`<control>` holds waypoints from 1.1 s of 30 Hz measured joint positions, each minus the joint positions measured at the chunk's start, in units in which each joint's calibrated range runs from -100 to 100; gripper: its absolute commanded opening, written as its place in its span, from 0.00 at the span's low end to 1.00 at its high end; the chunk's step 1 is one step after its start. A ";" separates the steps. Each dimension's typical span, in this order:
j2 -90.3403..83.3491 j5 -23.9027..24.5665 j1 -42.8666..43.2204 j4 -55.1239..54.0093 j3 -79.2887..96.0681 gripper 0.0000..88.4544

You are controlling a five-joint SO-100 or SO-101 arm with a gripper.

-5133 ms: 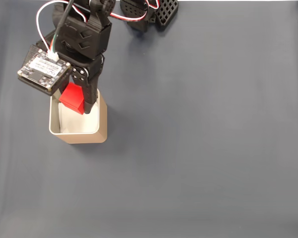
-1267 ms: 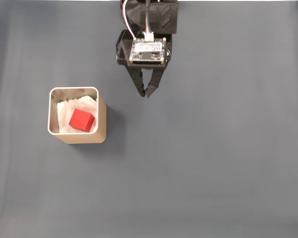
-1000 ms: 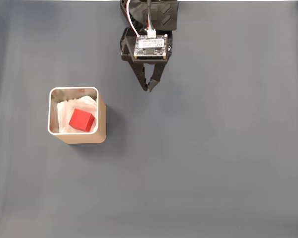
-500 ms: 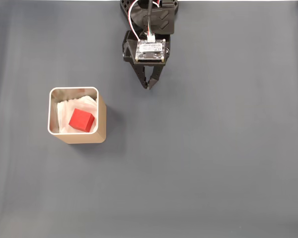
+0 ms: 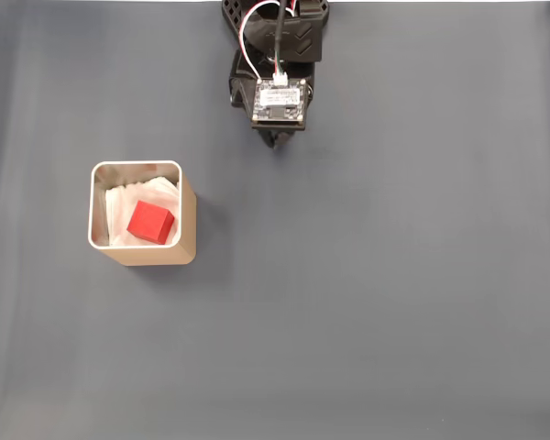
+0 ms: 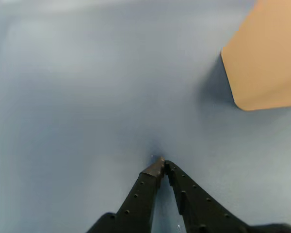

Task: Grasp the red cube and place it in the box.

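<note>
Pulling back toward its base, the claw [image 6: 163,164] has closed empty, tips together above the grey surface [image 5: 394,275], while the red cube [image 5: 151,223] sits inside the box [image 5: 189,229] well apart; placement looks complete.

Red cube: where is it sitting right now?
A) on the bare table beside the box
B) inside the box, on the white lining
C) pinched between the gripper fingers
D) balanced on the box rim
B: in the fixed view the red cube lies within the box walls, apart from the shut gripper.
</note>
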State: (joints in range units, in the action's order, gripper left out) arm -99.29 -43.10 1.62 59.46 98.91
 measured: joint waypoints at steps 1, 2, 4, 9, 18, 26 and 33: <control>0.00 0.05 0.00 1.38 0.00 0.00; 0.00 0.05 0.00 2.76 0.00 0.00; -0.09 0.00 0.00 5.04 0.00 0.00; -0.71 -0.93 0.00 8.69 0.00 0.00; -0.71 -4.35 0.00 12.59 0.00 0.00; -0.71 -3.81 -0.08 15.27 0.00 0.01; -0.71 -3.81 -0.08 15.43 0.00 0.01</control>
State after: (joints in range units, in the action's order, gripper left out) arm -100.00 -46.91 1.54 74.90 98.91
